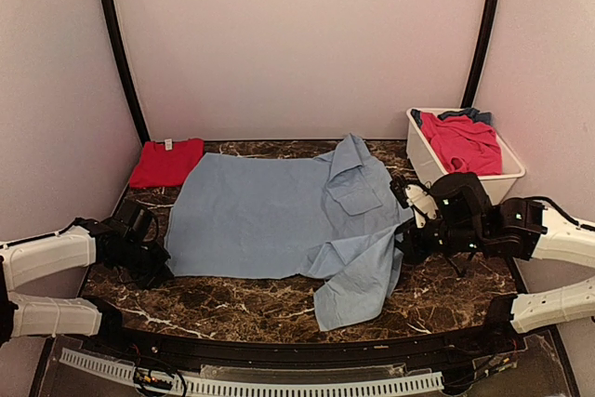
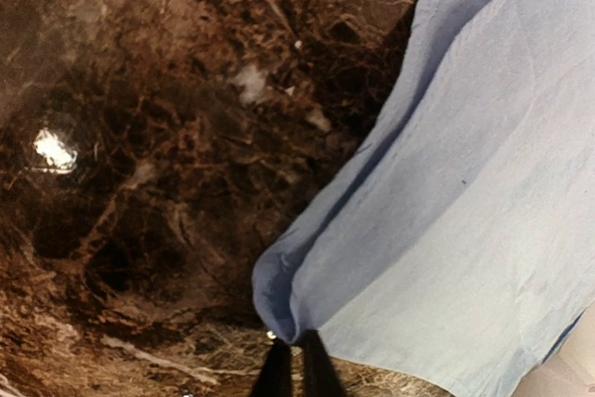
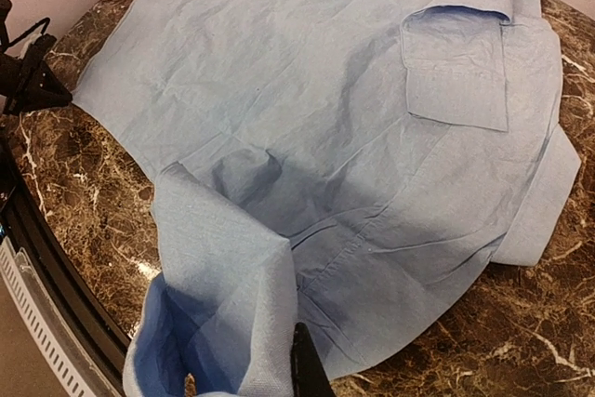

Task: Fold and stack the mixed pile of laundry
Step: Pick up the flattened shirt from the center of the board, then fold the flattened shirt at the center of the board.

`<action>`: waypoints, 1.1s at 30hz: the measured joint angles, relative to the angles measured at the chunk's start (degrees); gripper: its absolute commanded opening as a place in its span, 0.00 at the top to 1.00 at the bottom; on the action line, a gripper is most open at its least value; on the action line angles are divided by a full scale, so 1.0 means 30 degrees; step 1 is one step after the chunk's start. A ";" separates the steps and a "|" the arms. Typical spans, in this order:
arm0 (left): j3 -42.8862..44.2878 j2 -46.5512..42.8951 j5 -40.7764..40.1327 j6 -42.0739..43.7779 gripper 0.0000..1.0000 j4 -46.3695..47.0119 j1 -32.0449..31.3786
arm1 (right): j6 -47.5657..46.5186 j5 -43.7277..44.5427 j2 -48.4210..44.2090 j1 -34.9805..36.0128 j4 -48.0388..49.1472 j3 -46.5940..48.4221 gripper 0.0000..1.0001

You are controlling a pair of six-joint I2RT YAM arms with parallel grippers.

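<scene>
Light-blue shirt [image 1: 270, 216] lies spread mid-frame; the folded red garment [image 1: 165, 163] at upper left shows a white tag [image 1: 168, 144], unreadable. Brown marble table [image 1: 232, 304], pale walls [image 1: 297, 44] behind. Left jaws clench the shirt's hem; the right jaws hold a lifted part of it.

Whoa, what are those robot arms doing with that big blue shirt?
They're folding laundry. The blue shirt lies spread flat on the table. The left claw pinches its hem corner, and the right claw holds up a sleeve. One red piece sits folded in the far left corner, and more clothes wait in the white tub.
</scene>
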 measured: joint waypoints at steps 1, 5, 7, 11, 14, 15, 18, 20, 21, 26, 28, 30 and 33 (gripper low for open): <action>0.0022 0.0000 -0.0051 0.0029 1.00 -0.0007 0.0000 | 0.0007 -0.0066 0.0000 0.0000 -0.0015 0.0000 1.00; 0.0386 -0.0109 -0.0240 0.0080 1.00 -0.0510 0.0000 | 0.0073 -0.0299 -0.0189 0.0000 -0.0204 -0.0015 1.00; 0.0503 -0.0670 -0.0277 0.0051 1.00 -0.1049 0.0000 | 0.0175 -0.0656 -0.0568 0.0007 -0.0321 -0.0036 1.00; 0.0933 -0.3665 -0.0605 -0.0168 1.00 -0.3337 0.0000 | 0.0721 -0.1239 -0.1311 0.0073 -0.0576 -0.0036 1.00; 0.1668 -0.5603 -0.0991 -0.0233 1.00 -0.4830 0.0000 | 0.1217 -0.1501 -0.1800 0.0219 -0.0947 -0.0036 1.00; 0.1945 -0.5865 -0.1078 -0.0233 1.00 -0.5151 0.0000 | 0.1326 -0.1515 -0.1872 0.0262 -0.1049 -0.0029 1.00; 0.2535 -0.4940 -0.1239 -0.0146 1.00 -0.5406 0.0000 | 0.1392 -0.1457 -0.1792 0.0277 -0.1464 0.0087 1.00; 0.2907 -0.3599 -0.1304 0.0080 1.00 -0.5399 0.0000 | 0.1188 -0.1049 -0.1341 0.0277 -0.1945 0.0714 1.00; 0.3133 -0.2929 -0.1348 0.0255 1.00 -0.5377 0.0000 | 0.0918 -0.0801 -0.1049 0.0226 -0.2142 0.1195 1.00; 0.5246 -0.0124 -0.2106 0.1428 1.00 -0.4838 0.0255 | -0.0998 -0.0576 0.0918 -0.1486 -0.1967 0.3825 1.00; 0.6273 0.0845 -0.2361 0.2025 1.00 -0.4277 0.0539 | -0.2004 -0.0896 0.2339 -0.2492 -0.1479 0.4787 1.00; 0.7082 0.1953 -0.2514 0.2543 1.00 -0.3665 0.0831 | -0.3045 -0.1348 0.3985 -0.3264 -0.1107 0.5610 1.00; 0.7708 0.3599 -0.2550 0.3286 1.00 -0.2761 0.1275 | -0.4430 -0.2062 0.6492 -0.4080 -0.0984 0.6936 1.00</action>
